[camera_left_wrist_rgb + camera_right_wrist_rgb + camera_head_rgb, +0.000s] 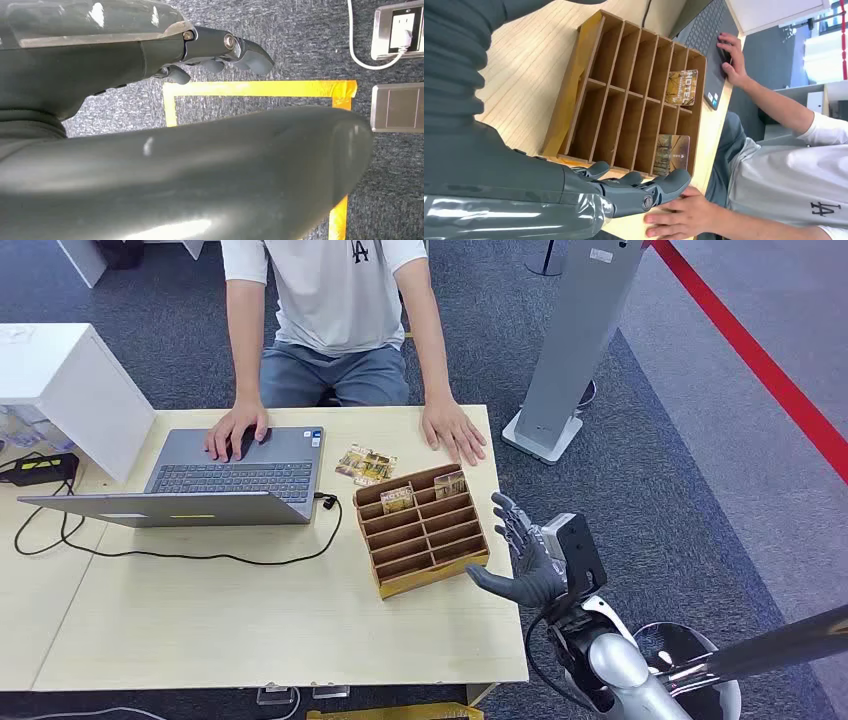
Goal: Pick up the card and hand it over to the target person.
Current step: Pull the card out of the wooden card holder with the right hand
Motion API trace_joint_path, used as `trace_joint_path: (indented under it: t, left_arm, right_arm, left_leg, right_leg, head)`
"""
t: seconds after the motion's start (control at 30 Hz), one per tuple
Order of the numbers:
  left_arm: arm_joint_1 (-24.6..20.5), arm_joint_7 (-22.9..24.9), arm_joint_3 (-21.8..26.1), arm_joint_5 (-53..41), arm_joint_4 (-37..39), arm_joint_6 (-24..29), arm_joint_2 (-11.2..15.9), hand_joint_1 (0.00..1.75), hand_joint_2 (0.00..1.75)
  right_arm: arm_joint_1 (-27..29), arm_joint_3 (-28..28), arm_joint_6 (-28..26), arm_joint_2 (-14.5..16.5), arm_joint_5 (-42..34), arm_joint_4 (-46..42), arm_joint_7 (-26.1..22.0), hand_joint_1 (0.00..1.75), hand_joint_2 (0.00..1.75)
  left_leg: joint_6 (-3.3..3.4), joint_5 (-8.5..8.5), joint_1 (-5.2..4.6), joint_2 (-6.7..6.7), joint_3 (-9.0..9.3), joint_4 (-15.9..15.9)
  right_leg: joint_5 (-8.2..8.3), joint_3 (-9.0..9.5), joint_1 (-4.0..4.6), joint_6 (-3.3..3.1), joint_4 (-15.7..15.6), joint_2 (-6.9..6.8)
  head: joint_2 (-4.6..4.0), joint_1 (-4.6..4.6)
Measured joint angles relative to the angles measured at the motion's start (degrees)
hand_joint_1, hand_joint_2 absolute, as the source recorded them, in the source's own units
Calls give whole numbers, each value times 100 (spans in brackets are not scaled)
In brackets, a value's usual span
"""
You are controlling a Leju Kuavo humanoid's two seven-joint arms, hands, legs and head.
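Head view has the robot's right hand (525, 558) hovering just off the near right corner of the brown wooden slotted card organizer (423, 531) on the pale wood table (200, 610), fingers (510, 520) spread apart and holding nothing. So I'd say the task has barely started: no card picked up, nothing handed over. Two printed hotel cards sit in the organizer's far row, on the side toward the person in the white t-shirt (330, 290): one in the far right slot (449, 483), one in the far left slot (397, 497). A few loose cards (365, 464) lie on the table just beyond the organizer. Can't tell which card is the intended one. Left hand (220, 50) hangs over grey carpet with yellow tape (260, 88); its fingers look loosely curled with nothing in them, though the grey thumb blocks a lot. The person's face is cut off.
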Motion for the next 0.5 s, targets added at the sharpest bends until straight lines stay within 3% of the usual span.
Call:
trace_joint_path:
  t: [0.07,0.2,0.4,0.5]
  left_arm:
    - [-1,-5,-3,0,0,-4,2,0,0]
    - [-7,-56,-38,-18,5,-50,11,0,0]
    - [-16,-91,-113,-54,14,-120,4,0,0]
    - [-18,-90,-130,-57,15,-113,-6,0,0]
  right_arm:
    - [-80,38,-67,-23,282,-50,133,139,175]
    - [-640,298,-181,-146,1957,-285,892,139,175]
    - [-1595,839,325,-17,3533,-1,1520,120,175]
    - [-1932,1103,513,95,4085,368,1643,128,175]
  left_leg:
    - [0,-2,0,2,-2,3]
    - [-1,-6,-2,11,-8,13]
    - [-1,-6,-3,20,-11,16]
    - [-2,-4,-2,24,-5,10]
  right_leg:
    - [-1,-3,0,0,4,2]
    - [-3,-13,-3,2,15,11]
    - [-1,-19,-4,2,21,20]
    - [2,-15,-2,0,16,24]
  head:
    - [0,0]
    - [0,0]
    - [0,0]
    - [0,0]
